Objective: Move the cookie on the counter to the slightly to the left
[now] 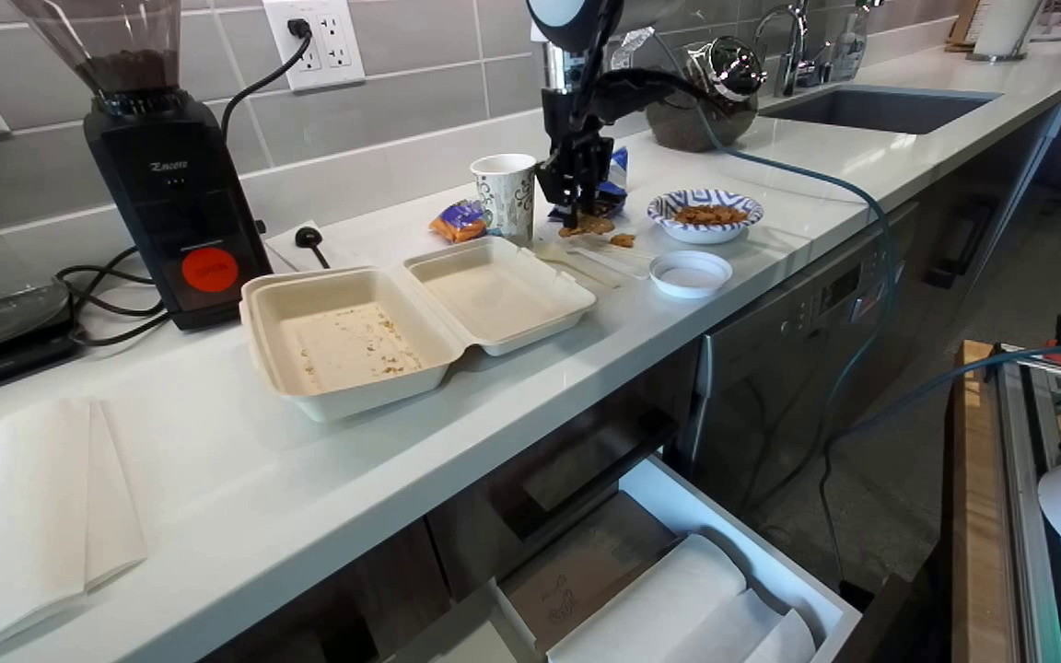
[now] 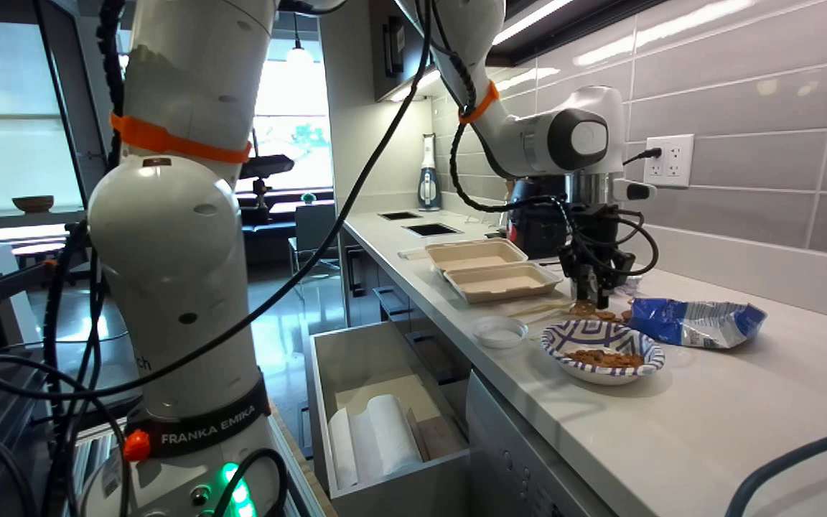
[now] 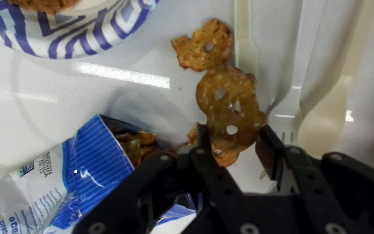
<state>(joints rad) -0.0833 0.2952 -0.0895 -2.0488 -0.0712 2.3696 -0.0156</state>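
A brown, bumpy cookie with several holes (image 3: 213, 104) is between my fingertips in the wrist view, touching or nearly touching both. My gripper (image 3: 234, 130) is partly closed around its near end, and it is not yet held. In both exterior views the gripper (image 1: 578, 217) (image 2: 591, 296) points down low over the pale counter (image 1: 245, 479), with the cookie (image 1: 593, 225) (image 2: 584, 309) at its tips. Whether the cookie still touches the counter is unclear. A broken brown piece (image 3: 203, 48) lies at its far end. Another piece (image 3: 227, 159) shows under its near end.
An open blue bag (image 3: 93, 159) lies left of the fingers in the wrist view. A patterned bowl (image 2: 557, 345), a round lid (image 1: 690, 274), a fork (image 3: 291, 100) and a spoon (image 3: 323, 113) are close by. A paper cup (image 1: 505, 198) and an open takeout box (image 1: 503, 295) stand near.
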